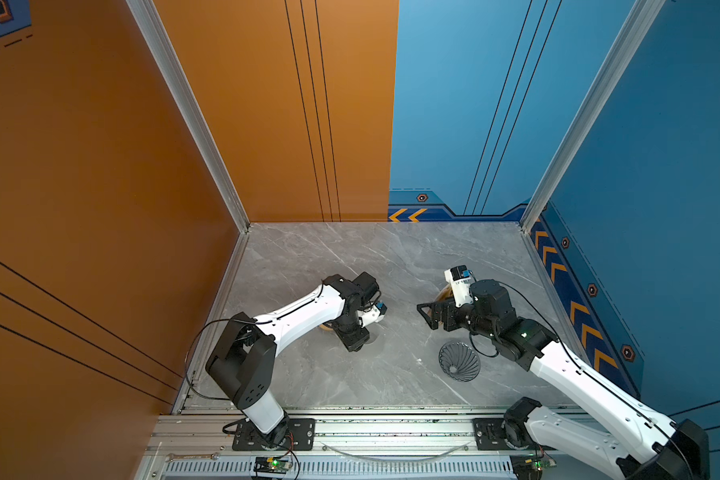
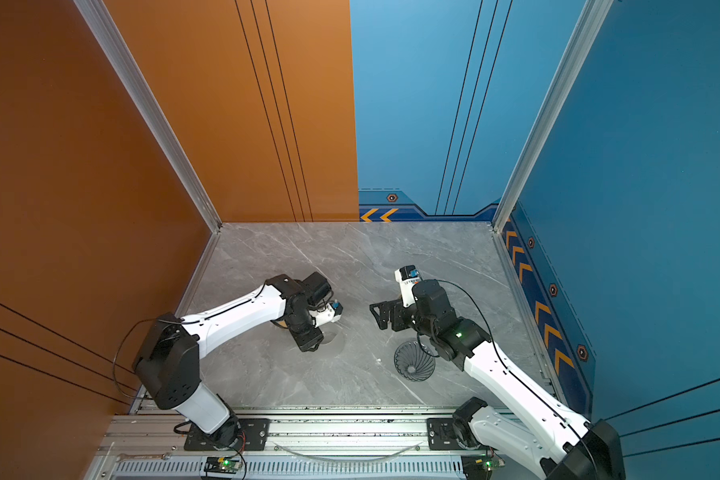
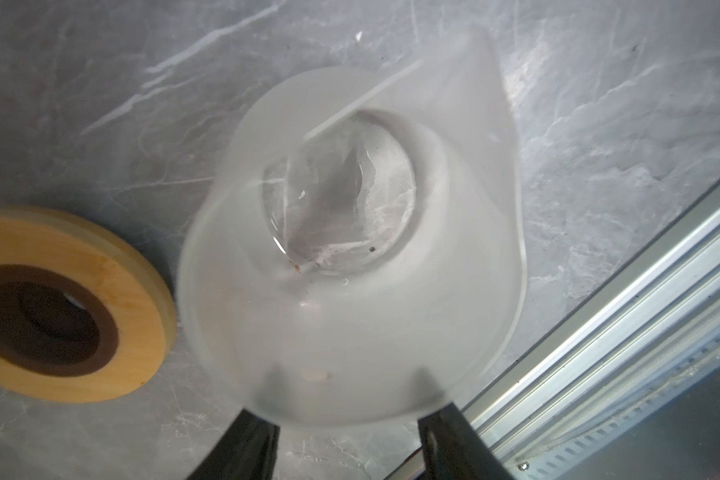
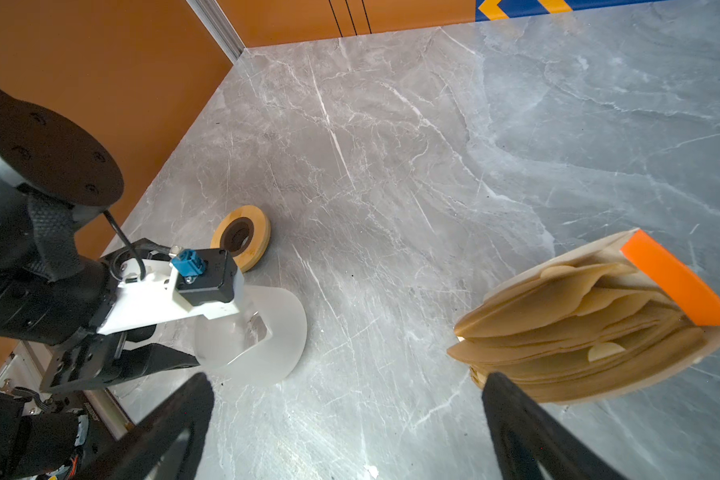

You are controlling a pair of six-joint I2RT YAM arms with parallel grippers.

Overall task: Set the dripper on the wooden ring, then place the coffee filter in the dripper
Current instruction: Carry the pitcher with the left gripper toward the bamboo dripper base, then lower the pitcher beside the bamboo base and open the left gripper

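- Top views both show the dripper (image 1: 459, 360) closest to the front rail. It sits on the grey table (image 1: 350, 257), near the right arm, and its ribbed mouth is bare. Nothing lines it, so the placing is not yet done. It seems parked within that arm's reach to receive the paper.
- Next out, the left gripper (image 3: 350, 399) straddles a frosted jug (image 3: 350, 291), one finger on each side of its near wall at a middling gap. I cannot tell whether the fingers press the jug. The likely purpose is to steady or shift it, perhaps as the stand for the dripper.
- Just beside the jug a wooden ring (image 3: 142, 299) lies flat. It is probably the collar meant to sit between jug and dripper.
- Farther on, the right gripper (image 4: 346, 415) hangs above the table. Its fingers are spread wide with nothing between them, and the filter packet (image 4: 578, 324) is just beyond one finger.
- Farthest, that packet with its orange corner holds stacked brown papers fanned at its mouth. No single coffee filter lies loose in any view, so I judge one must be drawn from here.
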